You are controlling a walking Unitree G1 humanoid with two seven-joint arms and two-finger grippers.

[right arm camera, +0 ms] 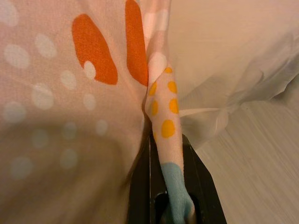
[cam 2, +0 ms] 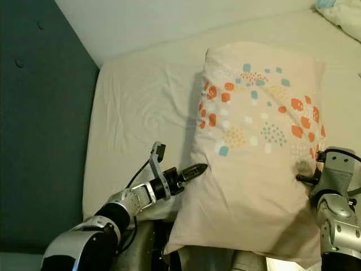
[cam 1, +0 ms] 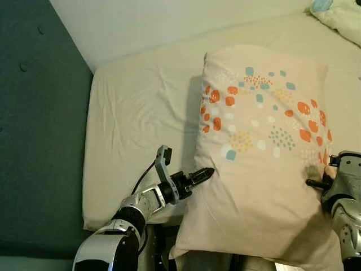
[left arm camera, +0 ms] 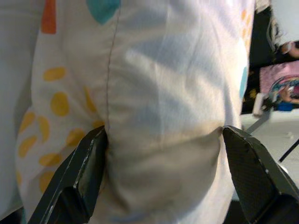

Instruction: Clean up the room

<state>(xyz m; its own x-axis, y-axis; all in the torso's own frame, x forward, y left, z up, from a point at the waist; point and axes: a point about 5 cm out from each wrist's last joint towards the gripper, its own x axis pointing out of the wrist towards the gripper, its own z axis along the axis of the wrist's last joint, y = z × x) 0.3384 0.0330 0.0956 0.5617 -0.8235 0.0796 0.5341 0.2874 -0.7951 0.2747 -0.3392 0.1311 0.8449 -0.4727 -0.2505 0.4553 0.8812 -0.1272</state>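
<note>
We are holding the pillow (cam 1: 265,147) with both hands above the near edge of the bed (cam 1: 135,113), close to the corner where the dark headboard (cam 1: 39,124) is standing. The pillow is lying mostly on the bed, and its lower end is hanging past the near edge.

Our left hand (cam 1: 198,175) is pressing into the pillow's left side. In the left wrist view its fingers (left arm camera: 84,182) are spread wide, with a bulge of pillow between them, so it is clamped on soft stuffing only. Our right hand (right arm camera: 170,186) is closed tightly on a thin fold of the cover at the pillow's right edge.

We are judging that the weak point is the left hold: the stuffing may squeeze out from the fingers when we are lifting, and then the pillow would swing from the right hand. The thin fold there may also slip out, and the pillow could drop off the near edge.
</note>
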